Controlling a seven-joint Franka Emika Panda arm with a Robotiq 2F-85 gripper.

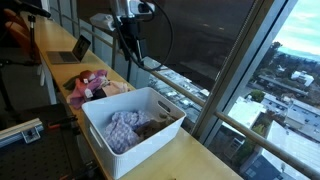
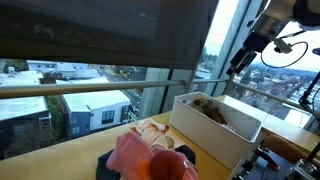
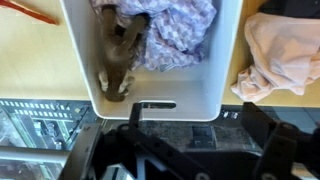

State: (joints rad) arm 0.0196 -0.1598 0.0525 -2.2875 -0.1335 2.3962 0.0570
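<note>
My gripper [image 3: 197, 125] is open and empty. It hangs high above the window-side end of a white plastic bin [image 3: 150, 95]. In both exterior views the gripper [image 1: 128, 45] [image 2: 240, 65] is well clear of the bin [image 1: 150, 103] [image 2: 190, 110]. Inside the bin lie a purple and white patterned cloth [image 3: 175, 35] [image 1: 122, 128] and a brown-grey stuffed toy animal [image 3: 120, 60]. A pile of pink clothes [image 3: 280, 55] [image 1: 95, 85] [image 2: 150, 155] lies on the wooden table beside the bin.
The wooden table [image 1: 190, 160] runs along a large window with a railing [image 1: 180, 80]. A laptop [image 1: 75, 50] stands further along the table. A thin red object [image 3: 35, 12] lies on the table on the bin's other side.
</note>
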